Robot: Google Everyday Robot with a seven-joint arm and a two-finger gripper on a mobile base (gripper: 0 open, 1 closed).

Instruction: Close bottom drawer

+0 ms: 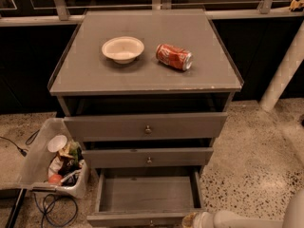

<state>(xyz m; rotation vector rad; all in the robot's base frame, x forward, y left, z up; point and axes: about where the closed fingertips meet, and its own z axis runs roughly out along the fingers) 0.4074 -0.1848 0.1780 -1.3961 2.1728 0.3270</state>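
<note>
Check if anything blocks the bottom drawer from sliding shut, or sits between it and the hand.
Nothing visible does. The bottom drawer is pulled out and bare inside; the hand is by the right end of its front panel.

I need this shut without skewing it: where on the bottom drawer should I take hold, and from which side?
Take the bottom drawer by its front panel, near the middle, coming from the front: it is pulled far out and should slide straight back. The gripper sits by that panel's right end, so move toward centre first.
</note>
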